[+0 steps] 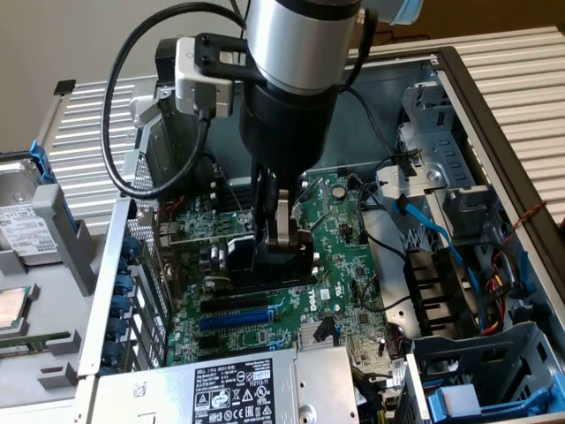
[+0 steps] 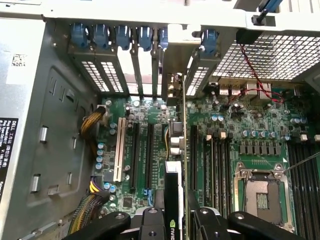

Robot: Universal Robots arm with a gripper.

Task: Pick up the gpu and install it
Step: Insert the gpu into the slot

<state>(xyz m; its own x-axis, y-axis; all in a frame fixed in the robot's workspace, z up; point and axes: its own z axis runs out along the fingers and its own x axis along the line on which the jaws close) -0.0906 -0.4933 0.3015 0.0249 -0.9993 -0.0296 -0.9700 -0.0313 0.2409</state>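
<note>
My gripper (image 1: pixel 281 231) is shut on the gpu (image 1: pixel 256 261), a short card with a black shroud, inside the open computer case. The wrist view looks down the gpu (image 2: pixel 173 195) edge-on, between two black fingers (image 2: pixel 150 222). Its thin green board edge runs toward its silver bracket (image 2: pixel 175 65) at the case's rear slot openings. The card stands upright over the long black slots (image 2: pixel 149 155) of the green motherboard (image 1: pixel 344 265). Whether it sits in a slot I cannot tell.
A silver power supply box (image 1: pixel 221 389) with a black label lies at the case's near end. Drive cages (image 1: pixel 446 177) and blue cables (image 1: pixel 433 231) fill the exterior view's right. An open CPU socket (image 2: pixel 260 192), blue slot clips (image 2: pixel 120 36) and a cable bundle (image 2: pixel 92 122) surround the card.
</note>
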